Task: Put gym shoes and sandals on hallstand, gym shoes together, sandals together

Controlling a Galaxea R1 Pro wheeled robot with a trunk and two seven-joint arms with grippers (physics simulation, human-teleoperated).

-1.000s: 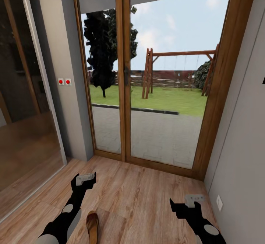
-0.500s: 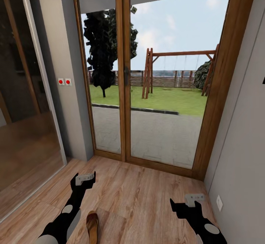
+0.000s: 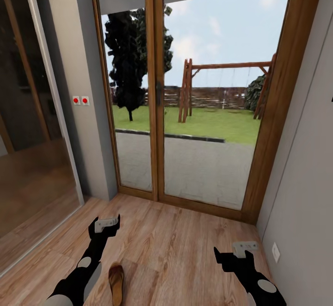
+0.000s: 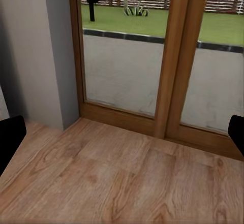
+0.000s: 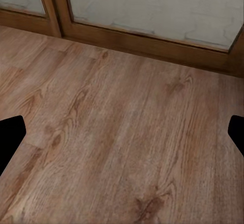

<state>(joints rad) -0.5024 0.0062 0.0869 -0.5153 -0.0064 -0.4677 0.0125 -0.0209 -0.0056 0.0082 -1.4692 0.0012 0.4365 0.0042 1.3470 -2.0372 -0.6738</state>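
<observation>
Brown leather marks the one sandal (image 3: 116,282) in sight, lying on the corridor floor (image 3: 175,250) just beside the left arm, close under the robot. Both the left gripper (image 3: 107,223) and the right gripper (image 3: 244,248) hang spread wide and empty above the planks, facing the glazed wooden doors (image 3: 185,112). Driving forward risks rolling over the sandal, since it sits so near the base.
</observation>
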